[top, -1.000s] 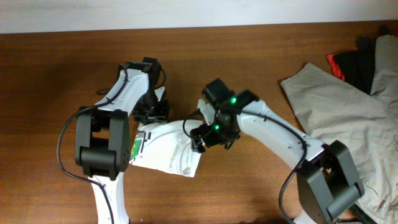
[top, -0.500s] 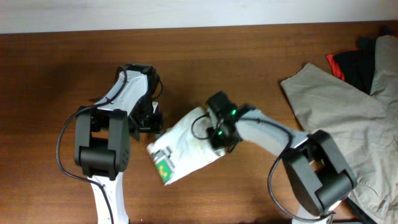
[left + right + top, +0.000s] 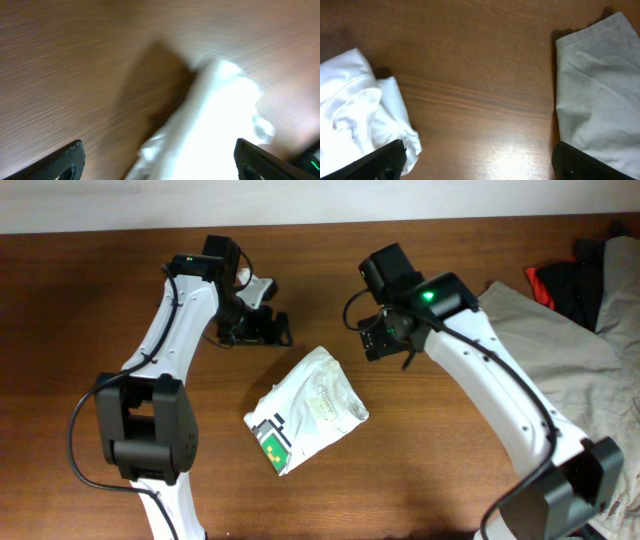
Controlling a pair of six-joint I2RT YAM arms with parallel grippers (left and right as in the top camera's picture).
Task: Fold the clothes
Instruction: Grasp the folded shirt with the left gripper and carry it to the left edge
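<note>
The white T-shirt [image 3: 308, 408] lies folded into a small bundle on the wooden table, its green, black and white patch [image 3: 271, 440] at the lower left corner. My left gripper [image 3: 262, 328] is open and empty, lifted up and to the left of the bundle. My right gripper [image 3: 385, 338] is open and empty, up and to the right of it. The shirt shows blurred in the left wrist view [image 3: 210, 130] and at the left edge of the right wrist view [image 3: 360, 110].
A khaki-beige garment [image 3: 560, 380] lies spread at the right, also in the right wrist view [image 3: 600, 90]. A black-and-red garment [image 3: 565, 280] sits at the far right corner. Bare wooden tabletop [image 3: 420, 470] surrounds the bundle.
Both grippers have let go of the shirt and moved up and apart. The bundle now lies free on the table, patch facing up.
</note>
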